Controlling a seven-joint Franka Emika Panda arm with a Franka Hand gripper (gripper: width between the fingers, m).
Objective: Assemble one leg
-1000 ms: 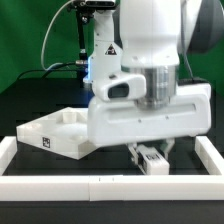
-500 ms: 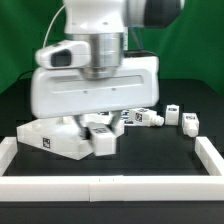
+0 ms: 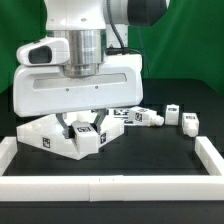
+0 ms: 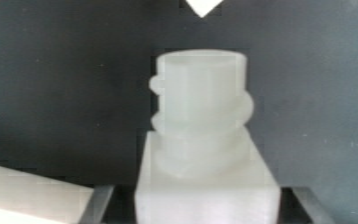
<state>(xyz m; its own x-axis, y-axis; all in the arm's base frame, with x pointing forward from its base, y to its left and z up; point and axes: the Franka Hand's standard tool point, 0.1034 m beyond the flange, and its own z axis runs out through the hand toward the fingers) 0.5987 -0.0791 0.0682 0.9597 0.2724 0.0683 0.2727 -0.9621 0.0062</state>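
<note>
One low white rail [image 3: 100,186] edges the desk [image 3: 150,150] closest to the exterior camera. Just behind it the fingers [image 4: 108,208] are clamped on the leg [image 3: 88,136], pressing its square base from two opposite sides. The leg hangs at the corner of the tabletop [image 3: 40,136] that lies nearest the exterior camera; whether it touches that tray I cannot tell. It looks like hard moulded plastic, so it is probably light and stiff, unlikely to crush, but smooth enough to slip or twist if squeezed off-centre. The flat sides of the base seem the sensible place to hold it, since that leaves the round end free for fitting. In the wrist view the leg [image 4: 202,120] is plain white, a blocky foot carrying a stubby cylinder with a swollen collar partway up, while the exterior view shows black-and-white square tags on its faces. Farther back toward the exterior view's right, spare legs [image 3: 190,123] lie loose on the dark surface, well apart from the tabletop, before a green backdrop [image 3: 20,40]
</note>
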